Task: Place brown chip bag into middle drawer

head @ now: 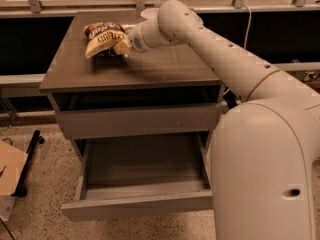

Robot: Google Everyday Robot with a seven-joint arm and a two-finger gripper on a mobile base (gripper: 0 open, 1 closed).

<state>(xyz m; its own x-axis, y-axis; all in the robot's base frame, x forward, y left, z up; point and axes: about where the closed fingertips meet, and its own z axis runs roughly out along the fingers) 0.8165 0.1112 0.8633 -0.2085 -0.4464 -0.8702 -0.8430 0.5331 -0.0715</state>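
Note:
The brown chip bag lies at the back left of the cabinet top, its right end tilted up a little with a shadow under it. My gripper is at the bag's right edge, its pale fingers closing on that edge. The middle drawer is pulled out below, its grey floor bare, its plain front nearest the camera.
The top drawer front is shut. A white bowl stands at the back of the cabinet top, partly hidden by my arm. My arm's body fills the right. A cardboard piece lies on the floor at left.

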